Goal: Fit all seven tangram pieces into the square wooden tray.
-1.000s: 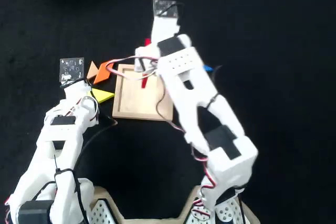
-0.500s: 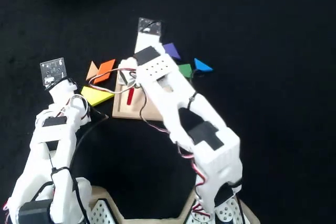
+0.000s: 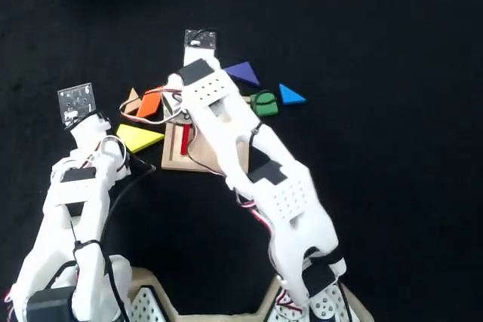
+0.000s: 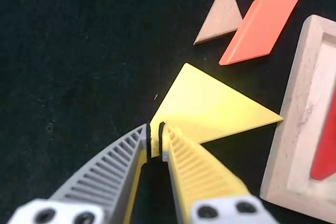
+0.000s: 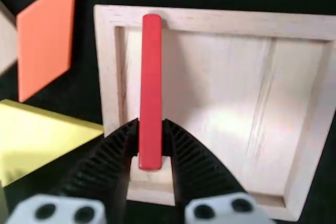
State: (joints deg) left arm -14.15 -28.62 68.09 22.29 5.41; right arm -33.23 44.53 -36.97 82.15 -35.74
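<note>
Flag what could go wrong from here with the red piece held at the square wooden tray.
1. The red flat wooden piece stands on edge in the right gripper, and its far end appears to overlap the square wooden tray rim. If released like this, it may end up propped on the rim instead of lying flat.
2. The left gripper sits at a corner of the yellow triangle, close beside the tray. A push could drive the triangle into the tray and shift it.

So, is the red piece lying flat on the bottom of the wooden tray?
No, the red piece stands on its thin edge, gripped by the right claw, close to one wall of the wooden tray.
</note>
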